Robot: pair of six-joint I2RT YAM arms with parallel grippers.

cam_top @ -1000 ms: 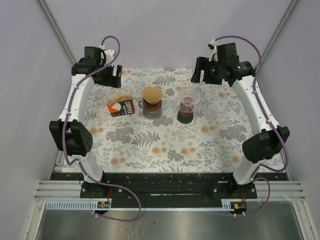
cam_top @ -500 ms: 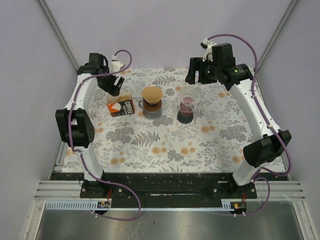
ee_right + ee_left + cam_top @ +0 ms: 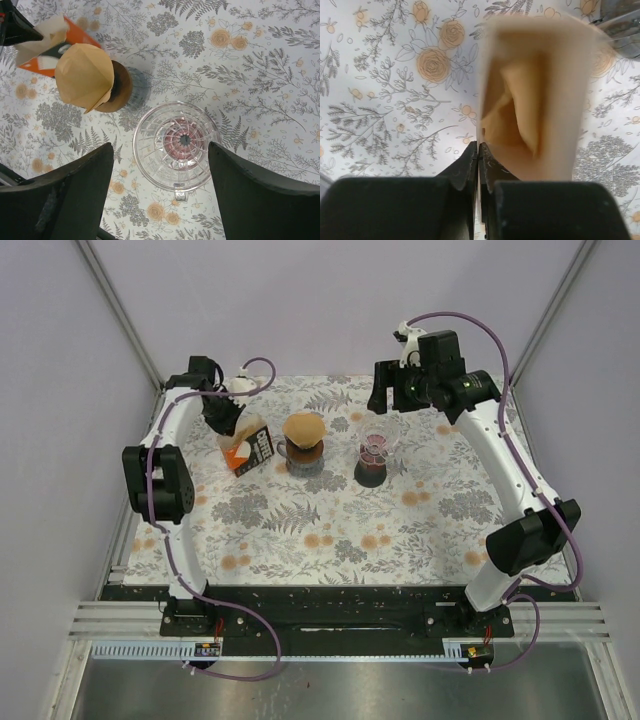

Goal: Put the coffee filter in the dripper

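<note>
Your left end effector [image 3: 479,151] is clamped on the filter box [image 3: 250,447]. Your right end effector [image 3: 160,150] hangs wide open over the dripper [image 3: 176,145].

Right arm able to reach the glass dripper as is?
Likely yes: the right pincer hangs open above the glass dripper with nothing between them; the paper filter beside it stands apart.

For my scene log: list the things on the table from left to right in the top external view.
coffee filter box → brown dripper topped by a paper filter → clear glass dripper
</note>
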